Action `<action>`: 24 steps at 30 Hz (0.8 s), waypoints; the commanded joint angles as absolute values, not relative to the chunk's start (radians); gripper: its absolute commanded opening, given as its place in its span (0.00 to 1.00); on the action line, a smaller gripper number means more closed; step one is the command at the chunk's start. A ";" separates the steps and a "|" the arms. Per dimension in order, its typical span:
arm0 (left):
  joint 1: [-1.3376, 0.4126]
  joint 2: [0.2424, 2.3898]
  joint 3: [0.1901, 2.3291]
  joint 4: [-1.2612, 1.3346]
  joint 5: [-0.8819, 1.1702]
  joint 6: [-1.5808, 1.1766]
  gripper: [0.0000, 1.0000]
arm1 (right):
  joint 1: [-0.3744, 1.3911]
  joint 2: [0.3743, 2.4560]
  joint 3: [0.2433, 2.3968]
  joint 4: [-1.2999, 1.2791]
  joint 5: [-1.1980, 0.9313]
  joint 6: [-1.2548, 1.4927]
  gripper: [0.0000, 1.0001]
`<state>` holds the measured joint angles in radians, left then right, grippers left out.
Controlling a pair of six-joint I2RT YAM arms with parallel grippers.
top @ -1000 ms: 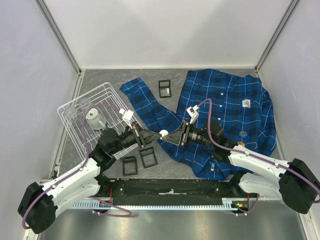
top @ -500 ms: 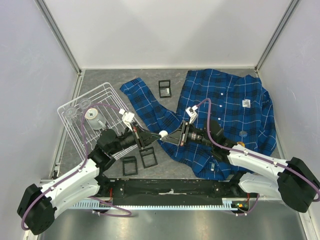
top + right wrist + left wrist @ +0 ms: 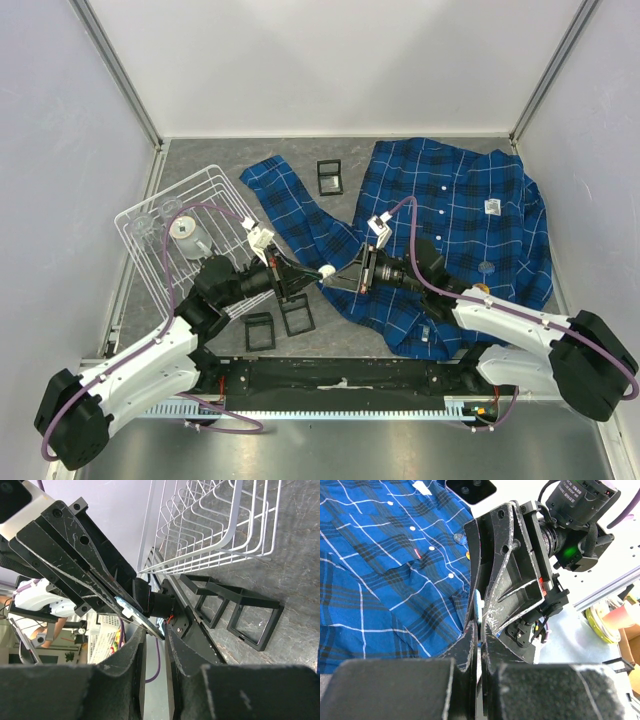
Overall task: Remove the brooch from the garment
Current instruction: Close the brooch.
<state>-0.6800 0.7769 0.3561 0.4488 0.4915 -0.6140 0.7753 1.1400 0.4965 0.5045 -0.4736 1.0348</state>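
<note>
Small, light, stiff and probably slippery, the brooch (image 3: 126,606) sits pinched by its rim in the shut left tool (image 3: 316,272), raised just left of the garment (image 3: 460,210), with the right tool (image 3: 338,276) narrowly parted around it, its grip unclear.

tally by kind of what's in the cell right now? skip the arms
Blue plaid shirt: 1
White wire rack: 1
White cup-like item in the rack: 1
Black square frames in plain view: 3
Brooch: 1
Total: 7
</note>
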 commanded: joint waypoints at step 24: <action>-0.776 0.727 0.407 0.482 0.600 -0.532 0.02 | 0.765 1.154 0.465 0.647 -0.324 1.287 0.17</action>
